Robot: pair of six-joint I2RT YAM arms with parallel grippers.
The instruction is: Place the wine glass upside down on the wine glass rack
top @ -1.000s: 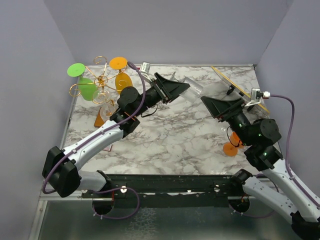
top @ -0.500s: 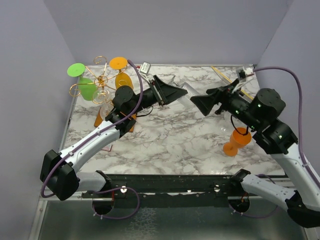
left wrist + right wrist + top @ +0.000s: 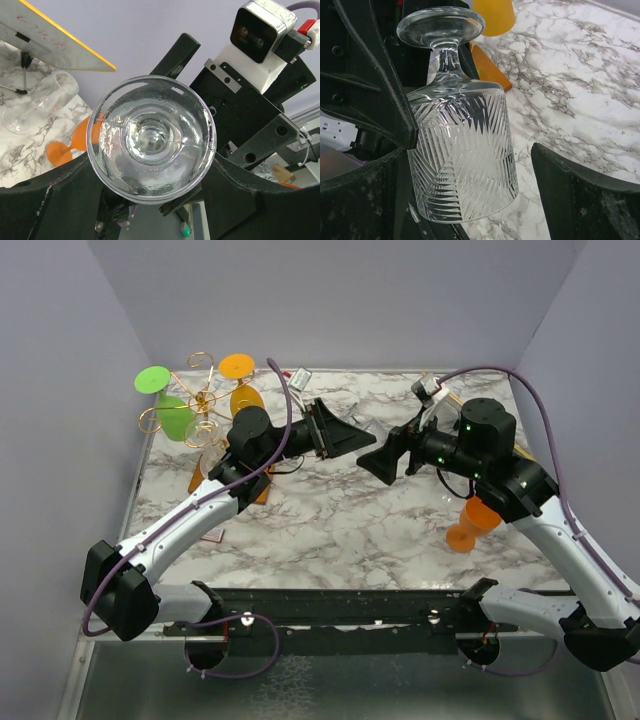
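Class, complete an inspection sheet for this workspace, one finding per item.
Surface: white marble table.
Job's things: wine glass held aloft between the arms; wine glass rack back left, bearing a green glass and an orange glass.
Clutter: second orange glass on the table by the right arm; clear glass beside a yellow-edged board, back right.
Grippers: left tool shut on the wine glass; right tool open around its bowl.
Cables: purple cable on each arm.
Surroundings: plain lilac walls.

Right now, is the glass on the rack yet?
Not yet. A green glass and an orange glass hang on the rack. The left hand holds the clear glass; the right hand is open around it. To do: hang it upside down on the rack.
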